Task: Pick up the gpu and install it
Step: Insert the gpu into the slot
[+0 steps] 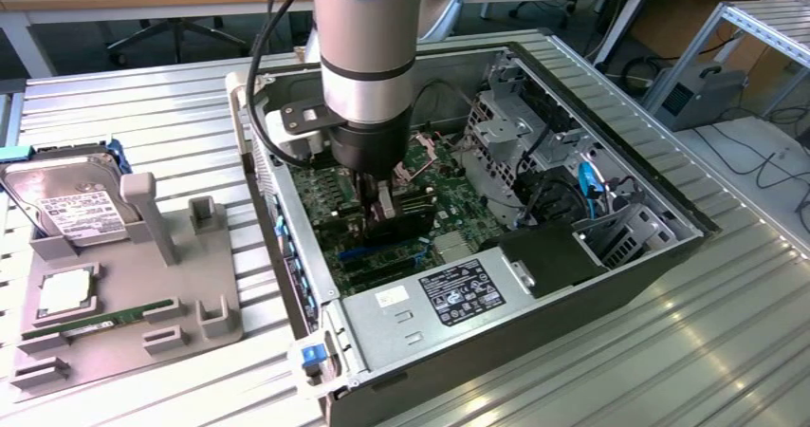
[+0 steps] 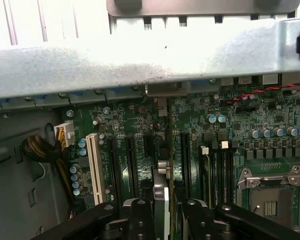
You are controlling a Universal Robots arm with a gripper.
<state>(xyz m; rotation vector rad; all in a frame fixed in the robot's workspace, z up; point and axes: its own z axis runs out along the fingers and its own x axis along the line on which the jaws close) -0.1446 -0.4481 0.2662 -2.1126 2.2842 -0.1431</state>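
The gpu [image 1: 408,223] is a thin dark card standing on edge inside the open computer case [image 1: 608,275], low over the green motherboard [image 1: 446,185]. My gripper [image 1: 385,209] reaches straight down into the case and is shut on the card's upper edge. In the wrist view the gpu [image 2: 161,195] appears edge-on between the two black fingers [image 2: 140,220], directly over the black expansion slots of the motherboard [image 2: 125,125]. The gripper [image 2: 167,206] straddles the card from both sides. Whether the card's lower edge touches a slot is hidden.
A grey fixture tray [image 1: 190,327] at the exterior view's left holds a silver hard drive [image 1: 70,204], a processor [image 1: 66,294] and a green memory stick [image 1: 108,321]. The power supply [image 1: 443,299], drive cage [image 1: 506,133] and case rear wall [image 2: 140,60] hem in the gripper. A white slot [image 2: 93,167] and processor socket [image 2: 270,195] flank the card.
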